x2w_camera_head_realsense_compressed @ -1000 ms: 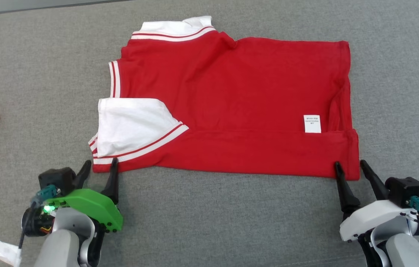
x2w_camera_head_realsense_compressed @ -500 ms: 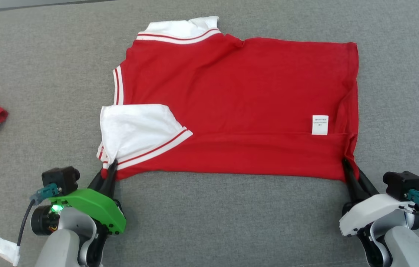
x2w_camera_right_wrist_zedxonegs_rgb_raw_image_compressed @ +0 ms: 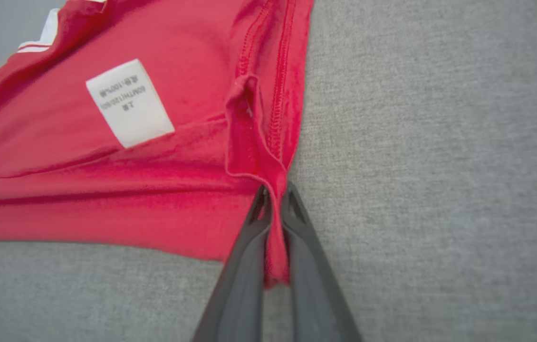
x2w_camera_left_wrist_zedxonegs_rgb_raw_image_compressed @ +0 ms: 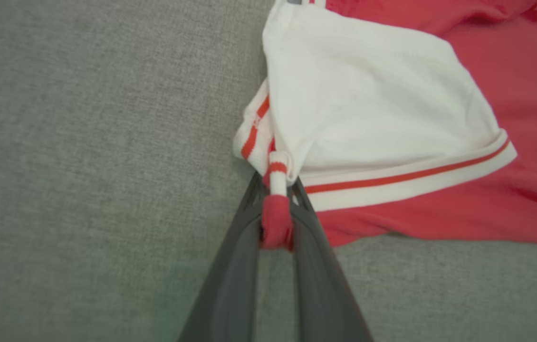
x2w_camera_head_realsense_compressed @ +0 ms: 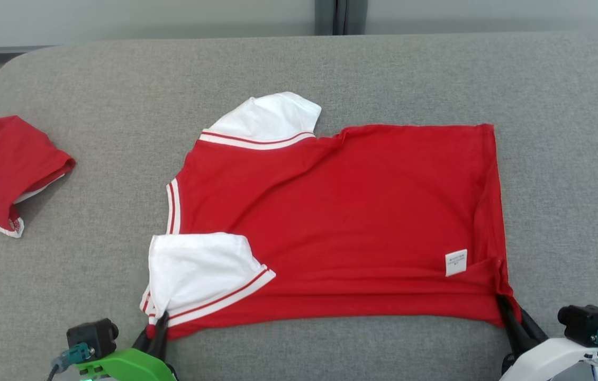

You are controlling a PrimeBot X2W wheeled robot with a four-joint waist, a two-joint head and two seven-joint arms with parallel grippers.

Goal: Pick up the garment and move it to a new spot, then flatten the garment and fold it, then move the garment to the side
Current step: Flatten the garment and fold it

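At the near edge of the head view, the left gripper, mounted under a green shell, is clenching its two long dark fingers on the near left corner of a red cotton polo shirt. The left wrist view shows a small bunch of red and striped cloth pinched between those fingers. That corner is lying just below a white sleeve with red-striped trim, which is folded over the red body. At the near right, the right gripper, on a white wrist, is grasping the shirt's other near corner, with hem cloth squeezed between its closed fingers. Just beyond it, a small white care label is showing on the red cloth. The shirt is lying spread out sideways on a grey woven fabric surface. A second white sleeve is sticking out at its far edge. Well apart at the far left, a crumpled red garment with white trim is resting on the same surface.
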